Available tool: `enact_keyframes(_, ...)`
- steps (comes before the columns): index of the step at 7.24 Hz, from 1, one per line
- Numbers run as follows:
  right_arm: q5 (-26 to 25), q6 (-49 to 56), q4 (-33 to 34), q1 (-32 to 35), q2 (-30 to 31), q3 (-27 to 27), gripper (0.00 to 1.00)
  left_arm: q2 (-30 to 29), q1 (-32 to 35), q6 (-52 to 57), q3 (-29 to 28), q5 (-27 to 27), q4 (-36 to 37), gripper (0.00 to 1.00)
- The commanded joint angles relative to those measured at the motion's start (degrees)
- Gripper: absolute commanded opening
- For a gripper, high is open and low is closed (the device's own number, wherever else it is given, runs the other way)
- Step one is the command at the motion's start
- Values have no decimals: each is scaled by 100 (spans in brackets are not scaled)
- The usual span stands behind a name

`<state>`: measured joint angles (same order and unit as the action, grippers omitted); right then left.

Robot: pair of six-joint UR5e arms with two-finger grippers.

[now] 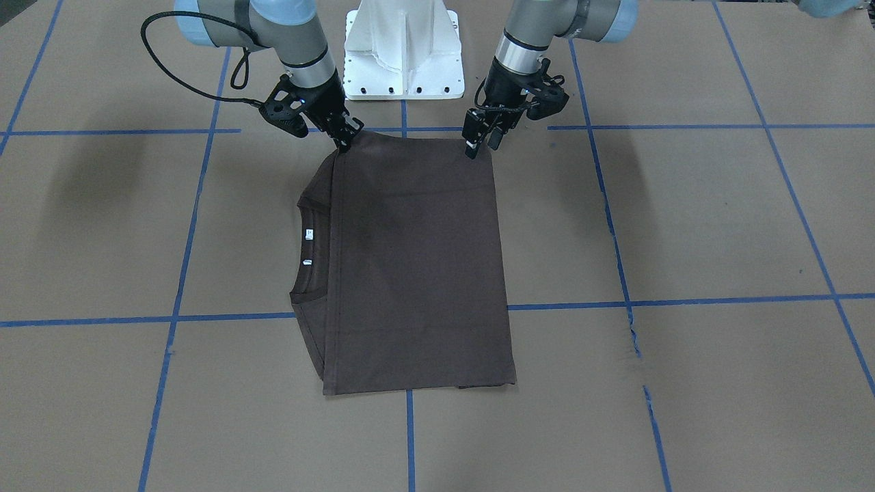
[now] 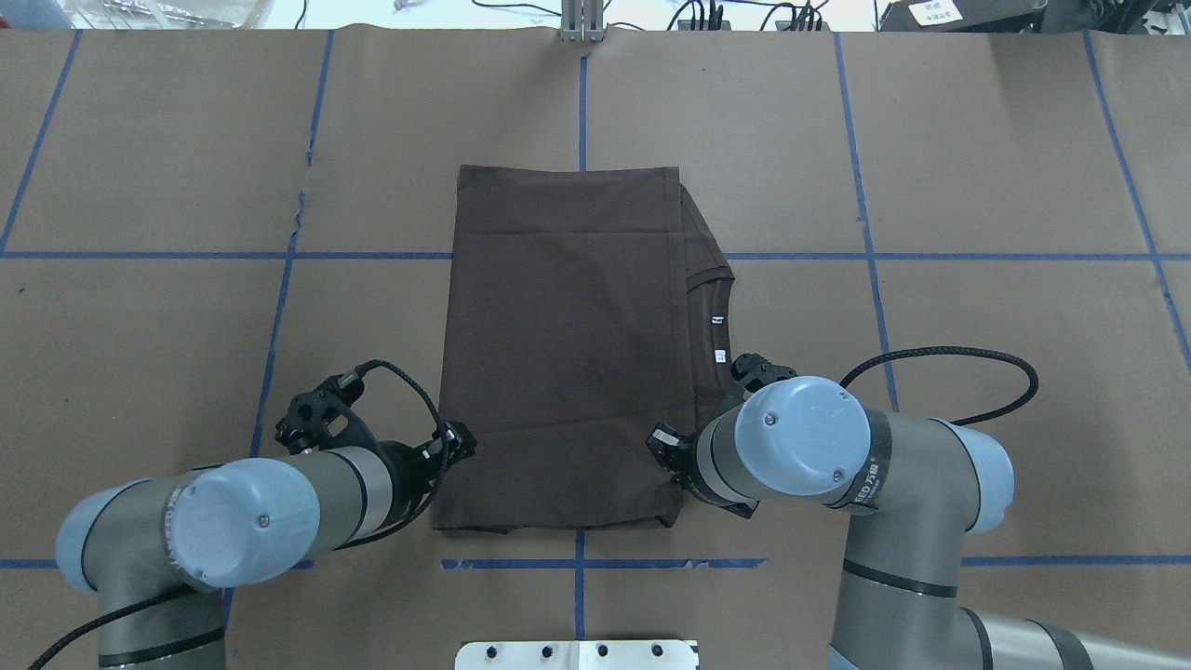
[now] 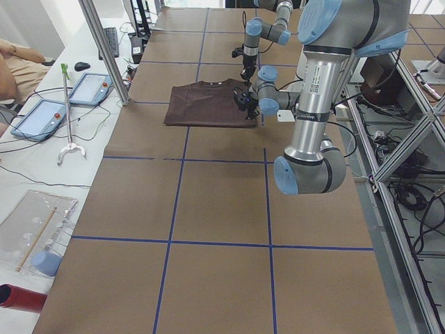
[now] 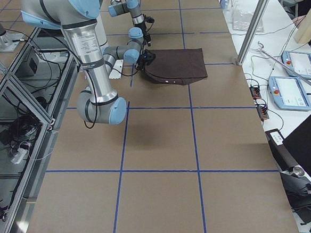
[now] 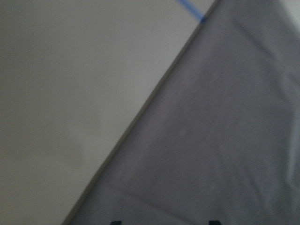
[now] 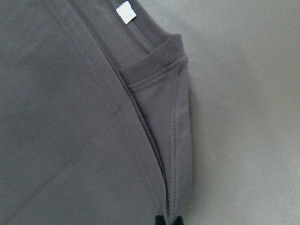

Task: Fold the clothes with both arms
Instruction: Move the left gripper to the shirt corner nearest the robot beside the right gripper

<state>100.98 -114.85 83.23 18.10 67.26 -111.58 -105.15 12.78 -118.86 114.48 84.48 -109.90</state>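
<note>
The dark brown T-shirt [image 1: 417, 266] lies folded into a tall rectangle on the brown table [image 1: 683, 225]. Its ribbed collar [image 1: 304, 205] and white neck tags [image 1: 309, 234] peek out on the robot's right side. My right gripper [image 1: 344, 140] is shut on the shirt's near right corner, and the right wrist view shows the hem [image 6: 176, 154] running down between the close-set fingertips. Over the near left corner my left gripper [image 1: 481, 145] stands open. The left wrist view shows the cloth edge [image 5: 150, 98] with the fingertips wide apart.
The white pedestal base [image 1: 403, 48] stands just behind the shirt. Blue tape lines [image 1: 683, 301] grid the table. Beyond the far edge are tablets [image 3: 42, 115], a metal post [image 3: 104, 49] and a seated person's arm [image 3: 17, 62].
</note>
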Motion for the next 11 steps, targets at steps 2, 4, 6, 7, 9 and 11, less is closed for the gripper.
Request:
enact_keyframes(2, 9, 15, 0, 0, 15, 14, 0, 109, -285, -137, -93, -116, 30, 69)
enact_keyframes(4, 9, 16, 0, 9, 24, 14, 0, 83, -372, -137, -189, -116, 30, 69)
enact_keyframes(6, 9, 16, 0, 9, 24, 14, 0, 13, -504, -137, -260, -98, 39, 65)
enact_keyframes(7, 9, 16, 0, 9, 32, 23, 0, -14, -505, -137, -269, -98, 39, 62)
enact_keyframes(9, 9, 16, 0, 9, 32, 23, 0, -49, -505, -146, -295, -98, 48, 28)
enact_keyframes(11, 9, 16, 0, 18, 32, 23, 0, -40, -488, -137, -269, -107, 56, 0)
